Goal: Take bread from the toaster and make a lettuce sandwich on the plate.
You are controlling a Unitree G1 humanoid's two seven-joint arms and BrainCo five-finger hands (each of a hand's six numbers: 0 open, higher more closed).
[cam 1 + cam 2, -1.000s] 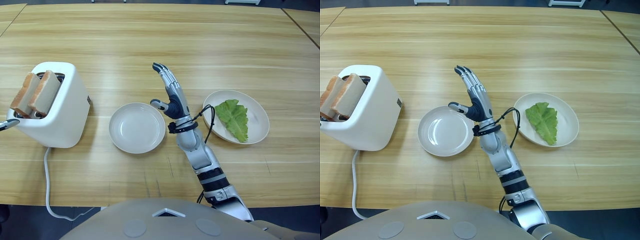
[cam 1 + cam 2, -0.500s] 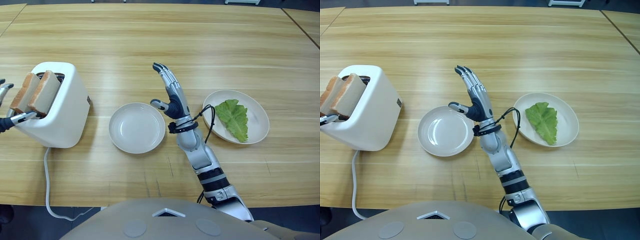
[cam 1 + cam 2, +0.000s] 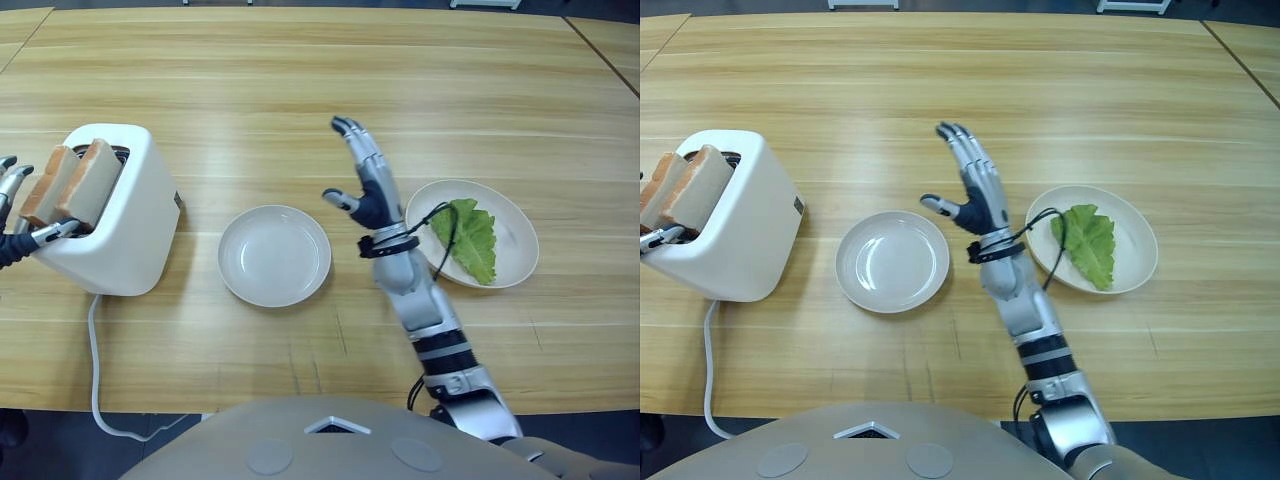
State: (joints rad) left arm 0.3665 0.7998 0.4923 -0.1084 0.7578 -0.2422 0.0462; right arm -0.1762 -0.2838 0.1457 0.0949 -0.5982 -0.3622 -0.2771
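Table (image 3: 300, 80): light wood planks, 2 plates and 1 toaster on it

Toaster (image 3: 110, 215): white, at robot's left, upright on the table. White cord (image 3: 95, 370) runs from its near side toward the table's front edge

Bread (image 3: 72, 185): 2 slices, both standing in the toaster slots and sticking well above the top. They sit side by side, leaning a little to the left. Not yet lifted out

Left hand (image 3: 22, 240): at the far left edge of view, just beside the toaster's outer side and level with the outermost slice. It is mostly cut off by the edge, so cannot tell if it is spread or closed on the bread

Plate (image 3: 274, 255): white, round, shallow, centre of the table, just right of the toaster but not touching it. Nothing lies on it

Right hand (image 3: 367, 185): raised over the table between the 2 plates, nearer the lettuce plate. Fingers straight and together, pointing away from the robot, with the thumb stuck out to the left. It grips nothing. A black cable loops from the wrist over the near-left rim of the lettuce plate

Lettuce (image 3: 470, 238): 1 green leaf, lying flat in the second plate (image 3: 520, 225), a white one at robot's right, well apart from the toaster
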